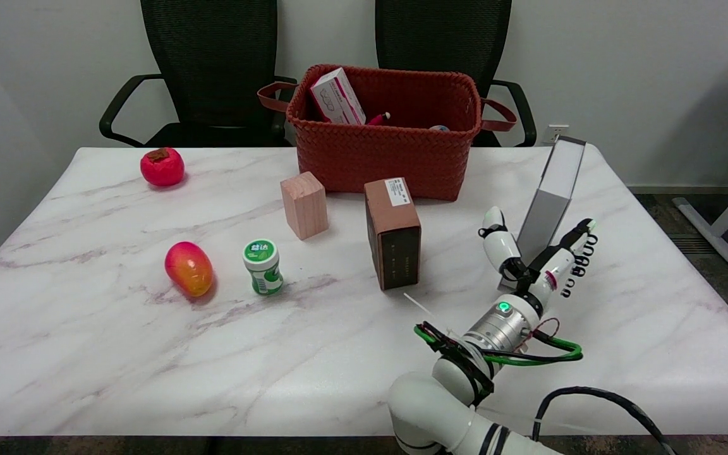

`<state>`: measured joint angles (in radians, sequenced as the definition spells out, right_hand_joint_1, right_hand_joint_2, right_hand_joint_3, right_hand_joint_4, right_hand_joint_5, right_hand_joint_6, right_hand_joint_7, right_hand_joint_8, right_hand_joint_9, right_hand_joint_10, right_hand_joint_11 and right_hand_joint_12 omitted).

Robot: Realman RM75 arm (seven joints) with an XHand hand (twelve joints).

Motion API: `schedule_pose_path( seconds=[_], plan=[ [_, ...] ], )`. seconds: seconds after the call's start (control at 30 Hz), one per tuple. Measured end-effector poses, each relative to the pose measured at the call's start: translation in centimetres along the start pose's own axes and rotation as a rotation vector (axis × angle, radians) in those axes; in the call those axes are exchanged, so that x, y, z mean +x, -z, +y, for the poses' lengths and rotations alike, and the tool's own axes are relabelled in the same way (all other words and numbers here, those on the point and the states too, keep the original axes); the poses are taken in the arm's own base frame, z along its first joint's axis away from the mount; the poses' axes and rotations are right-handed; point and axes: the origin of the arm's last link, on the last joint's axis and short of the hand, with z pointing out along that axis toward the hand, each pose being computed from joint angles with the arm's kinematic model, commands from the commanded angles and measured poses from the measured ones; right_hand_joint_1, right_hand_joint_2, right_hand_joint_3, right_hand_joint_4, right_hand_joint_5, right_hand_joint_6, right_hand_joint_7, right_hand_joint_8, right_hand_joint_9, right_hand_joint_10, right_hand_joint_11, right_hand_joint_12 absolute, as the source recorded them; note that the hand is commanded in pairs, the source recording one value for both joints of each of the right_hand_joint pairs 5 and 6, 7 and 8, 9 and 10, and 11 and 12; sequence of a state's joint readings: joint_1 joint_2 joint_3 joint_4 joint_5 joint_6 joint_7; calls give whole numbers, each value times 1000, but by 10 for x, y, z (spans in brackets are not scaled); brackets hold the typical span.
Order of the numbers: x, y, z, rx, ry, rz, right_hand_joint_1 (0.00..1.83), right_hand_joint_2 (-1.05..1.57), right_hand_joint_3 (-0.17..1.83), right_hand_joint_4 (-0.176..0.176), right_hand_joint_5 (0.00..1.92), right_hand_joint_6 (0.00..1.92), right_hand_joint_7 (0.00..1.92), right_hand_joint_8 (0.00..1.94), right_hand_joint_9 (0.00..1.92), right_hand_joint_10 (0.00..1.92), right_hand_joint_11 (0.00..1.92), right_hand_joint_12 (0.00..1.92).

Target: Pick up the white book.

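Observation:
The white book (555,193) stands tilted at the right of the marble table (339,354), its top end near the table's far right edge and its lower end down at my right hand (538,262). The hand is open around the book's lower part, the thumb at its left face and the fingers (577,256) along its right side. The book's bottom edge is hidden behind the hand, so I cannot tell whether it touches the table.
A red woven basket (389,158) with a small box sits at the back. A brown box (394,232) and wooden block (304,205) stand mid-table. A green-capped jar (263,266), mango (188,268) and red fruit (162,166) lie left. Two chairs stand behind.

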<state>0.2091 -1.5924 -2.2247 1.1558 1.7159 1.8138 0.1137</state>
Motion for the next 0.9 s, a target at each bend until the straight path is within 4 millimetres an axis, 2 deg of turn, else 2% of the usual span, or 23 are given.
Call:
schedule_pose_path(
  seconds=[0.9],
  plan=[
    [-8,-21,3,-14,-12,-2,977,654,390,0,0,0,0,0,0,0,0,0]
  ],
)
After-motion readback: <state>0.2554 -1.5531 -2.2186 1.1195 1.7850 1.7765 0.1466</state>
